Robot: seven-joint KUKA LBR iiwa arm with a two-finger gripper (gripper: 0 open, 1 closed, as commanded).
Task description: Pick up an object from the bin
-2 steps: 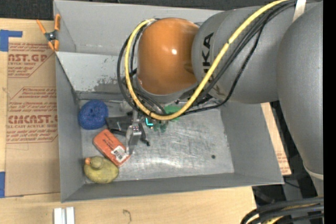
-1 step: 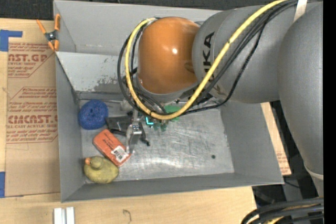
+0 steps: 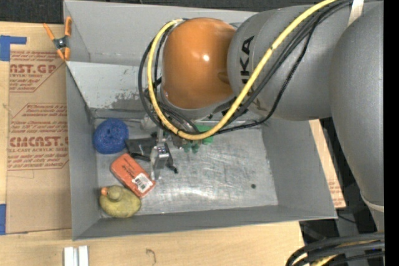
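My gripper (image 3: 161, 156) hangs low over the left half of the bin, under the orange wrist cover. Just below and left of it lies a flat orange packet with a white label (image 3: 132, 174), its upper right end close to the gripper. A blue round scrubber-like ball (image 3: 111, 136) rests to the gripper's left, near the bin's left wall. A yellow rubber duck (image 3: 120, 202) sits in the front left corner. A small green thing (image 3: 201, 136) peeks out to the right of the gripper, mostly hidden by the arm.
The big grey arm with its yellow and black cables covers the back and right of the bin. Bare scratched floor stretches to the right of the gripper. The bin's sloped walls stand close on the left and front.
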